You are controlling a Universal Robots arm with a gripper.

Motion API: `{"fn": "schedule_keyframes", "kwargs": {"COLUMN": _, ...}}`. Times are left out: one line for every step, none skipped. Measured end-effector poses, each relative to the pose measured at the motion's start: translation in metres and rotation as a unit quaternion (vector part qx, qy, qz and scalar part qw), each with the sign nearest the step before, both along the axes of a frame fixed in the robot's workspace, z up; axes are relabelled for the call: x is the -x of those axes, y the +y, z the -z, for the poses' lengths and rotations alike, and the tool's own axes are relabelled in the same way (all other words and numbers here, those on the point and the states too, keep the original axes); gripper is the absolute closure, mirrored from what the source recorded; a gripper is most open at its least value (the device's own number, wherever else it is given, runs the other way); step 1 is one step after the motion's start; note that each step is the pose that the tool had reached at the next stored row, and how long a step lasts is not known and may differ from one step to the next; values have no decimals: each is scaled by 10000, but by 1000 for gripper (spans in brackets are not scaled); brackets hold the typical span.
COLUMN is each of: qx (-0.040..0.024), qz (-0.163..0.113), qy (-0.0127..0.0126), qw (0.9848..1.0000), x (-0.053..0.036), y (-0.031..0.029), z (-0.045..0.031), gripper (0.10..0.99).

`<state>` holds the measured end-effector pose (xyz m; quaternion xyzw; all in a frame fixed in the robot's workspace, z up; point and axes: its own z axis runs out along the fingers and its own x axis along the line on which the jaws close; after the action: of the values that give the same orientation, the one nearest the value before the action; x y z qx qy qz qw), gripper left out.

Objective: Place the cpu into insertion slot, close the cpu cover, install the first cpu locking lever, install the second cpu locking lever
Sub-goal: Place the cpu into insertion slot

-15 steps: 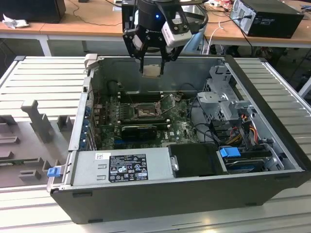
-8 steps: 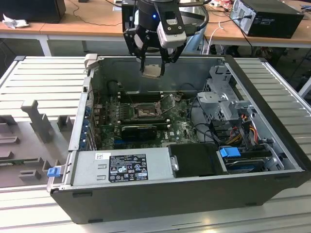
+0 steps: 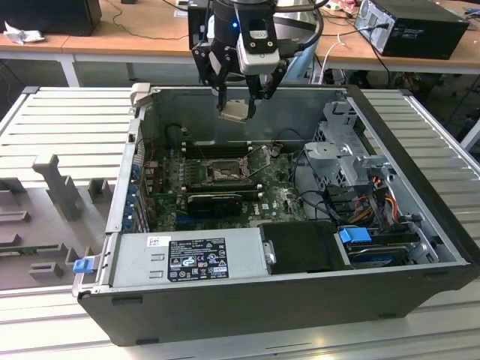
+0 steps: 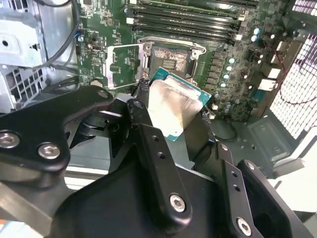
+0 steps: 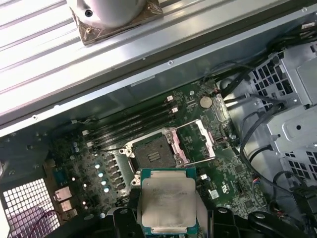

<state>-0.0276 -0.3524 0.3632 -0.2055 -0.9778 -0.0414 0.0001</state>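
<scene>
One cpu (image 5: 167,203) lies flat in the claw (image 3: 237,109), silver face upward.

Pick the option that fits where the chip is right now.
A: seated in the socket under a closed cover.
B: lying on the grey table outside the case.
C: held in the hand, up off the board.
C: the hand grips the chip in the air above the board, while the socket sits bare with its cover swung open.
</scene>
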Motion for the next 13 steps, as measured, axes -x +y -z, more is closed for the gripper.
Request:
{"fn": "schedule_keyframes", "kwargs": {"qx": 1, "qz": 79, "qy": 0, "qw": 10000, "x": 0, "y": 0, "z": 1, "gripper": 561}}
{"fn": "schedule_keyframes", "kwargs": {"qx": 2, "qz": 199, "qy": 0, "qw": 9998, "x": 0, "y": 0, "z": 2, "gripper": 561}}
{"fn": "schedule_keyframes", "kwargs": {"qx": 3, "qz": 338, "qy": 0, "qw": 9994, "x": 0, "y": 0, "z": 4, "gripper": 561}}
{"fn": "schedule_keyframes", "kwargs": {"qx": 4, "qz": 442, "qy": 0, "qw": 9990, "x": 0, "y": 0, "z": 5, "gripper": 561}}
{"fn": "schedule_keyframes", "kwargs": {"qx": 5, "qz": 569, "qy": 0, "qw": 9984, "x": 0, "y": 0, "z": 7, "gripper": 561}}
{"fn": "schedule_keyframes", "kwargs": {"qx": 6, "qz": 644, "qy": 0, "qw": 9979, "x": 0, "y": 0, "z": 8, "gripper": 561}}
{"fn": "schedule_keyframes", "kwargs": {"qx": 6, "qz": 693, "qy": 0, "qw": 9976, "x": 0, "y": 0, "z": 9, "gripper": 561}}
{"fn": "schedule_keyframes", "kwargs": {"qx": 6, "qz": 772, "qy": 0, "qw": 9970, "x": 0, "y": 0, "z": 9, "gripper": 561}}
{"fn": "schedule_keyframes", "kwargs": {"qx": 7, "qz": 869, "qy": 0, "qw": 9962, "x": 0, "y": 0, "z": 10, "gripper": 561}}
{"fn": "schedule_keyframes", "kwargs": {"qx": 8, "qz": 959, "qy": 0, "qw": 9954, "x": 0, "y": 0, "z": 11, "gripper": 561}}
{"fn": "schedule_keyframes", "kwargs": {"qx": 8, "qz": 1012, "qy": 0, "qw": 9949, "x": 0, "y": 0, "z": 12, "gripper": 561}}
{"fn": "schedule_keyframes", "kwargs": {"qx": 8, "qz": 1074, "qy": 0, "qw": 9942, "x": 0, "y": 0, "z": 12, "gripper": 561}}
{"fn": "schedule_keyframes", "kwargs": {"qx": 8, "qz": 1207, "qy": 0, "qw": 9927, "x": 0, "y": 0, "z": 14, "gripper": 561}}
